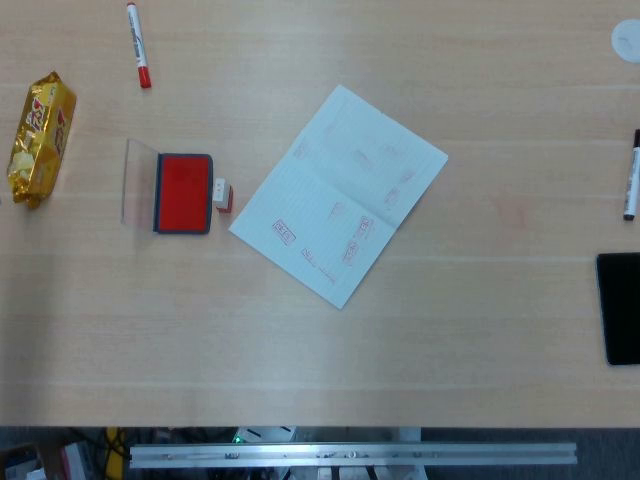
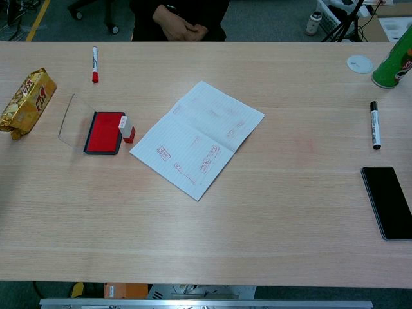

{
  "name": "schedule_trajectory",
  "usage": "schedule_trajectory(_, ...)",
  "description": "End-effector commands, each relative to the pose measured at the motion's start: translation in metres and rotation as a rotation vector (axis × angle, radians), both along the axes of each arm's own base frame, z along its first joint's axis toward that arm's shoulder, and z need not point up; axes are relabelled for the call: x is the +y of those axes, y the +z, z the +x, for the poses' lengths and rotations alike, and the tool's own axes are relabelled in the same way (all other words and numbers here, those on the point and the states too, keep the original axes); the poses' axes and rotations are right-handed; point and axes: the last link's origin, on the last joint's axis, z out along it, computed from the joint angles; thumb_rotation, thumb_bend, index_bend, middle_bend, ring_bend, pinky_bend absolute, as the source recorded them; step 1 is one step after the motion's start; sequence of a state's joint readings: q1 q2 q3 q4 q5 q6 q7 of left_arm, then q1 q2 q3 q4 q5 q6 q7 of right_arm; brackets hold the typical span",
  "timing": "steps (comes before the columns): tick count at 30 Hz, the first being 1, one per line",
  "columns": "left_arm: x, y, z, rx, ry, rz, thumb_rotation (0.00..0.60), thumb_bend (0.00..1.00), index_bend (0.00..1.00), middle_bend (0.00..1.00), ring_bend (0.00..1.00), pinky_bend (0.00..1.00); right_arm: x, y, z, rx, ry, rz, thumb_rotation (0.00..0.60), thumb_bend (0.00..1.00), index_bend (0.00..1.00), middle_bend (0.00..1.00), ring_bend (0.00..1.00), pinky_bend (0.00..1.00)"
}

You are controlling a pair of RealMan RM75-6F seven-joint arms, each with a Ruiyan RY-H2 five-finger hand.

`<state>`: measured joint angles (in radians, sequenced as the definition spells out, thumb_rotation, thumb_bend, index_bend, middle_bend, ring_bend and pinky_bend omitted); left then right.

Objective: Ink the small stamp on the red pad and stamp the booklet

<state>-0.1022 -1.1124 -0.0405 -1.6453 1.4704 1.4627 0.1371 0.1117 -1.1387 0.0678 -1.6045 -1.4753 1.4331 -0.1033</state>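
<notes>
So neither of my hands shows in either view, and I cannot tell whether they are spread or closed. The small stamp stands upright, touching the red pad at the pad's 3 o'clock edge. The booklet lies open at the stamp's 3 o'clock. Sitting left of centre, the stamp probably suits my left hand.
</notes>
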Motion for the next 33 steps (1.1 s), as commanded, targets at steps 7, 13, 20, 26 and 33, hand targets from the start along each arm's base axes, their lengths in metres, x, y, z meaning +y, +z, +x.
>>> schedule_trajectory(7, -0.001, -0.002, 0.001, -0.018, -0.008, -0.026, 0.600, 0.33, 0.30, 0.32, 0.30, 0.37, -0.001, 0.003, 0.000, 0.005, 0.001, -0.005, 0.600, 0.19, 0.37, 0.42, 0.33, 0.43)
schedule_trajectory(13, 0.004, -0.001, 0.005, -0.042, -0.062, -0.056, 0.600, 0.33, 0.30, 0.32, 0.30, 0.37, -0.008, 0.009, 0.005, 0.010, 0.013, -0.018, 0.600, 0.19, 0.37, 0.42, 0.33, 0.43)
schedule_trajectory(20, 0.018, -0.002, 0.020, -0.080, -0.155, -0.115, 0.600, 0.33, 0.31, 0.33, 0.30, 0.37, -0.019, 0.014, 0.008, 0.018, 0.021, -0.023, 0.600, 0.19, 0.37, 0.42, 0.33, 0.43)
schedule_trajectory(26, 0.037, -0.012, 0.041, -0.124, -0.266, -0.203, 0.600, 0.33, 0.31, 0.35, 0.33, 0.38, -0.028, 0.017, 0.016, 0.017, 0.052, -0.024, 0.600, 0.19, 0.37, 0.42, 0.32, 0.43)
schedule_trajectory(33, 0.060, -0.039, 0.064, -0.149, -0.354, -0.358, 0.600, 0.33, 0.32, 0.36, 0.35, 0.42, -0.031, 0.016, 0.018, 0.015, 0.058, -0.009, 0.600, 0.19, 0.37, 0.42, 0.32, 0.43)
